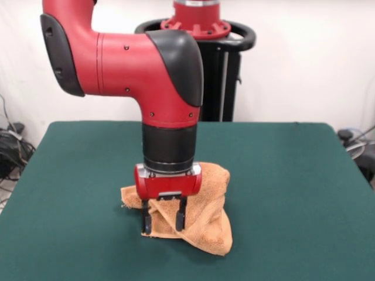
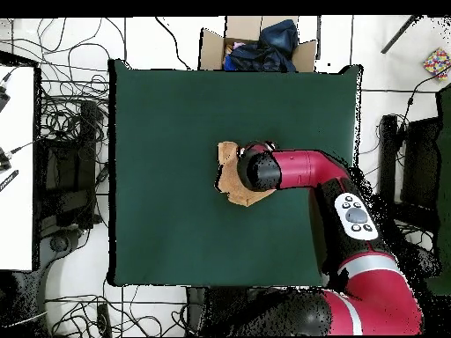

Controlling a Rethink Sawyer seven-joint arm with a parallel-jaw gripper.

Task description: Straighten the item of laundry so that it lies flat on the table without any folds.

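The orange-tan towel (image 1: 206, 202) lies crumpled and folded over itself near the middle of the dark green table (image 1: 293, 175). One corner points toward the table's near edge in the front view. My gripper (image 1: 163, 221) points straight down over the towel's left part. Its two black fingers (image 1: 146, 221) stand apart, with their tips a little above the cloth and nothing between them. In the overhead view the towel (image 2: 231, 172) shows partly from under the arm's wrist (image 2: 256, 167), which hides the gripper there. No white label shows.
The robot's pedestal (image 1: 199, 26) stands at the table's far side. In the overhead view a cardboard box with dark blue cloth (image 2: 257, 46) sits beyond the table's top edge. Cables (image 2: 66, 123) and a white surface (image 2: 16, 167) lie to the left of the table (image 2: 167, 106).
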